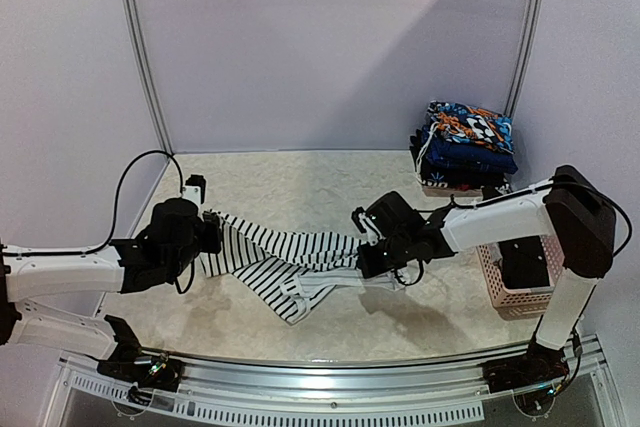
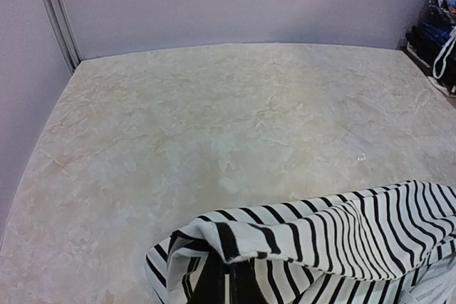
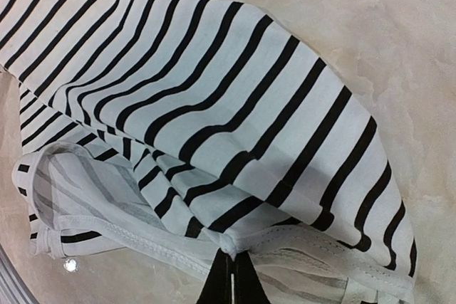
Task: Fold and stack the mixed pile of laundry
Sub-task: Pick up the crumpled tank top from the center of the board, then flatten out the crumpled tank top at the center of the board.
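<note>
Pinching the striped garment (image 1: 285,262) at both ends, two arms hold it stretched across the table (image 1: 300,182) near the centre, a bit toward 6 o'clock. Left fingers (image 1: 213,229) are pressed together on the garment's 9 o'clock end. Right fingers (image 1: 362,259) are pressed together on its 3 o'clock end. The cloth's middle sags toward 6 o'clock, and loose folds touch the table.

Left wrist view: dark fingers (image 2: 212,284) clamp a rolled striped edge (image 2: 320,240), bare table beyond at 12 o'clock. Right wrist view: fingers (image 3: 216,288) nip a hemmed corner, and the striped panel (image 3: 214,105) fans out toward 11 o'clock.

A folded stack (image 1: 468,145) with a colourful print on top sits at 2 o'clock, well apart from the garment. A pink basket (image 1: 495,287) stands at 4 o'clock under the right arm.
</note>
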Controlling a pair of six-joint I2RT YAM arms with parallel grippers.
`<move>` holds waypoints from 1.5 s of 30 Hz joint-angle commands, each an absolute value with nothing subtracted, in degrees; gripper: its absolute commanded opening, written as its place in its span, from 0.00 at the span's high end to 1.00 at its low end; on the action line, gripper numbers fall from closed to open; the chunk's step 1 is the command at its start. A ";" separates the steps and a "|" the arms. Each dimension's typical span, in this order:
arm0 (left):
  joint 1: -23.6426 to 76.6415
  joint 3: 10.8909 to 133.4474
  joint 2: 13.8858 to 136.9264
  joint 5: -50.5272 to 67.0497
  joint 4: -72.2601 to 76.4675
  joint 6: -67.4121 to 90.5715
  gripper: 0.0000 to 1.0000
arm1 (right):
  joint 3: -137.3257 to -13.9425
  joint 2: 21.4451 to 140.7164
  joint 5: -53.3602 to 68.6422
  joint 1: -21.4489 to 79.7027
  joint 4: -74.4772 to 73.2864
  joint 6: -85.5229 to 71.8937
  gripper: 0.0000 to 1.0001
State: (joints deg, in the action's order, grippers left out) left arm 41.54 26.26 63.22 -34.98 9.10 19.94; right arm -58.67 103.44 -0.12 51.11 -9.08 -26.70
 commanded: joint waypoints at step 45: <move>40.99 30.31 44.04 -29.10 -2.99 21.85 1.00 | -63.70 81.14 -18.68 51.50 -16.64 -11.07 1.00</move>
